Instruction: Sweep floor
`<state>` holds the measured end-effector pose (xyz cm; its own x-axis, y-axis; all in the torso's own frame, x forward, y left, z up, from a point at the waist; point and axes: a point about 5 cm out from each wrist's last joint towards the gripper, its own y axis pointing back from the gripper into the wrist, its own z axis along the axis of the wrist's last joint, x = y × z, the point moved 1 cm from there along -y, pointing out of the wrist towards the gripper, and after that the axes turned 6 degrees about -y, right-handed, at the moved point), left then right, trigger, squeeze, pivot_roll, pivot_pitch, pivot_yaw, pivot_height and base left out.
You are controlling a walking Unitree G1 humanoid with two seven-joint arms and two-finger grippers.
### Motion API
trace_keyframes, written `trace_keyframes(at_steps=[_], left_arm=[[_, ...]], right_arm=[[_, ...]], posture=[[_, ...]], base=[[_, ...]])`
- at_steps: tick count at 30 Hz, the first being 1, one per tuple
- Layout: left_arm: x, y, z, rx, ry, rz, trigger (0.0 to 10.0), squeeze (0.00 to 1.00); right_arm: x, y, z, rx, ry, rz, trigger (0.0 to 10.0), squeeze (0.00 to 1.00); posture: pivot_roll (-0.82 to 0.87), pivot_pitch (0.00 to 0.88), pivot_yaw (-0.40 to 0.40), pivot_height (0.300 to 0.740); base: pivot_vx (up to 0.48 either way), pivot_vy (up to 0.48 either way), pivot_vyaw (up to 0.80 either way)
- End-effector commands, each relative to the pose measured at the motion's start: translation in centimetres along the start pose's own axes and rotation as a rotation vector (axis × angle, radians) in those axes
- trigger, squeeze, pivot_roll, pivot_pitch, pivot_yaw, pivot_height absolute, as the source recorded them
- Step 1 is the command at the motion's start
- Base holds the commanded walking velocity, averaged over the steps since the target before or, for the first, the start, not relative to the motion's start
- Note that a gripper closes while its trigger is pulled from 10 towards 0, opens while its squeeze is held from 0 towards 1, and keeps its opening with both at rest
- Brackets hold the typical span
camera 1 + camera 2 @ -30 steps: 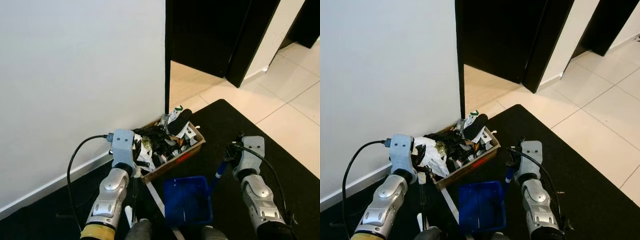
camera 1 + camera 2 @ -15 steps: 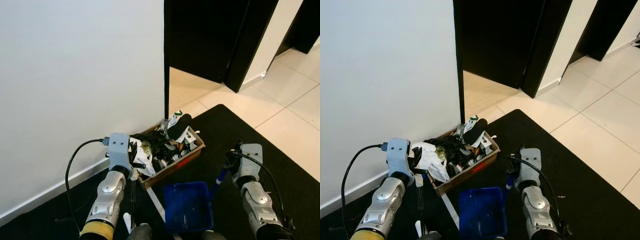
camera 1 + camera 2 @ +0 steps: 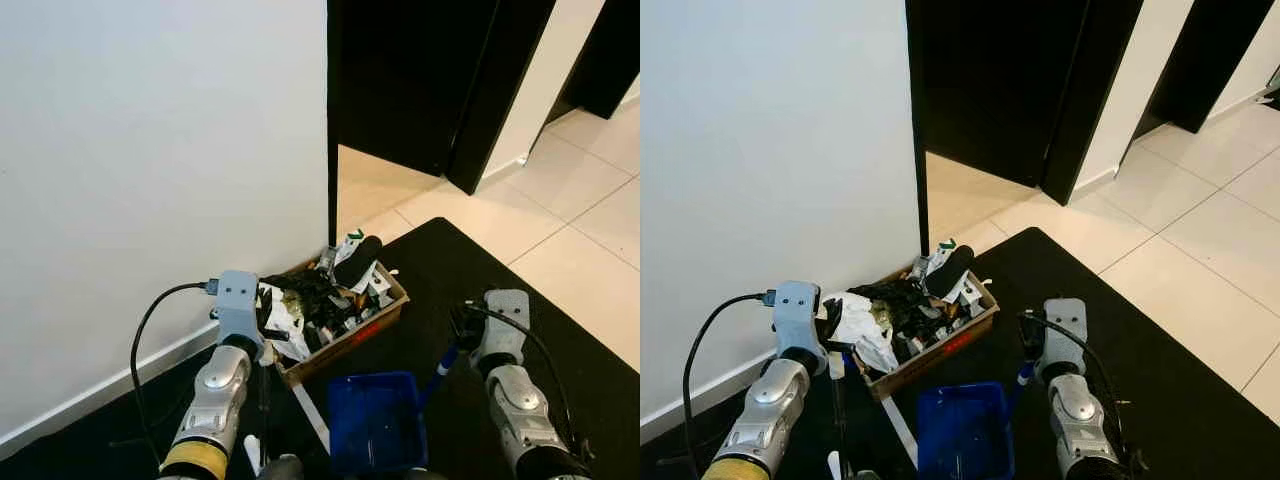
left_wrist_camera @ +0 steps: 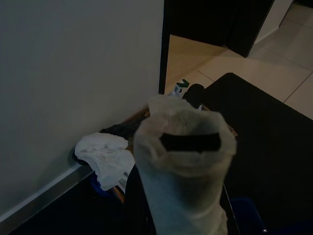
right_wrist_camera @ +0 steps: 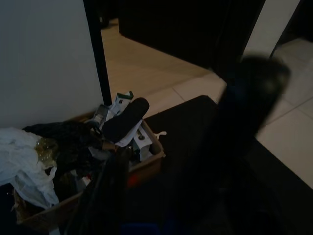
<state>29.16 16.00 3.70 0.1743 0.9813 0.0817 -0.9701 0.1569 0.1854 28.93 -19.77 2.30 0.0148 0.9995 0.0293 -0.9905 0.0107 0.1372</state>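
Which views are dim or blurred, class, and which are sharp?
Left and right eye views: bright, sharp on the cardboard box and blue dustpan. Left wrist view: dim, a pale wrapped handle looms soft. Right wrist view: darkest, a blurred dark shape blocks much.

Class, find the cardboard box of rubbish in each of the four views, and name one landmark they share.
Left eye view: cardboard box, centre, at the wall's foot.
Right eye view: left of centre.
Left wrist view: partly hidden behind a white-wrapped handle.
Right wrist view: lower left.
Shared landmark: the black door frame edge.
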Motion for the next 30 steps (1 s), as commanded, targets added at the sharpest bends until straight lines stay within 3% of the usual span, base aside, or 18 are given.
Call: trace_keyframes(at_steps=[1, 7, 10, 12, 14, 16, 19, 24, 30], left_arm=[[0.4, 1.0, -2.5, 0.106, -0.016, -0.004, 10.0, 0.0], [0.3, 1.6, -2.6, 0.097, -0.023, -0.013, 10.0, 0.0], [0.1, 2.3, -2.5, 0.08, -0.025, -0.034, 10.0, 0.0], [0.1, 2.3, -2.5, 0.08, -0.025, -0.034, 10.0, 0.0], [0.0, 2.5, -2.5, 0.076, -0.043, -0.053, 10.0, 0.0], [0.0, 2.5, -2.5, 0.077, -0.045, -0.054, 10.0, 0.0], [-0.1, 2.5, -3.3, 0.102, -0.043, -0.055, 10.0, 0.0], [-0.2, 2.0, -3.5, 0.102, -0.037, -0.029, 10.0, 0.0], [1.1, 1.8, -1.1, -0.007, 0.018, 0.053, 10.0, 0.0]], right_arm=[[-0.6, 0.1, 1.0, -0.064, 0.0, -0.018, 10.0, 0.0], [-0.1, 2.3, 0.6, -0.094, 0.025, 0.011, 10.0, 0.0], [-0.2, 5.9, -0.2, -0.093, 0.007, -0.011, 10.0, 0.0], [-0.2, 5.9, -0.2, -0.093, 0.007, -0.011, 10.0, 0.0], [-0.1, 9.0, -2.3, -0.026, 0.013, -0.024, 10.0, 0.0], [-0.1, 9.5, -2.7, -0.01, 0.014, -0.028, 10.0, 0.0], [-0.2, 8.9, -4.0, 0.033, 0.026, -0.043, 10.0, 0.0], [-0.4, 6.5, -3.9, 0.05, 0.033, -0.071, 10.0, 0.0], [-1.1, 4.1, -3.5, 0.099, 0.081, -0.112, 10.0, 0.0]], posture=[[0.11, 0.055, 0.01, 0.74], [0.08, 0.075, 0.001, 0.74], [0.06, 0.077, 0.001, 0.74], [0.06, 0.077, 0.001, 0.74], [0.05, 0.084, -0.002, 0.74], [0.05, 0.084, -0.002, 0.74], [0.04, 0.055, 0.012, 0.74], [0.03, 0.02, 0.015, 0.74], [0.07, 0.0, -0.001, 0.74]], base=[[0.0, 0.0, 0.0], [0.0, 0.0, 0.0], [0.0, 0.0, 0.0], [0.0, 0.0, 0.0], [0.0, 0.0, 0.0], [0.0, 0.0, 0.0], [0.0, 0.0, 0.0], [0.0, 0.0, 0.0], [0.0, 0.0, 0.0]])
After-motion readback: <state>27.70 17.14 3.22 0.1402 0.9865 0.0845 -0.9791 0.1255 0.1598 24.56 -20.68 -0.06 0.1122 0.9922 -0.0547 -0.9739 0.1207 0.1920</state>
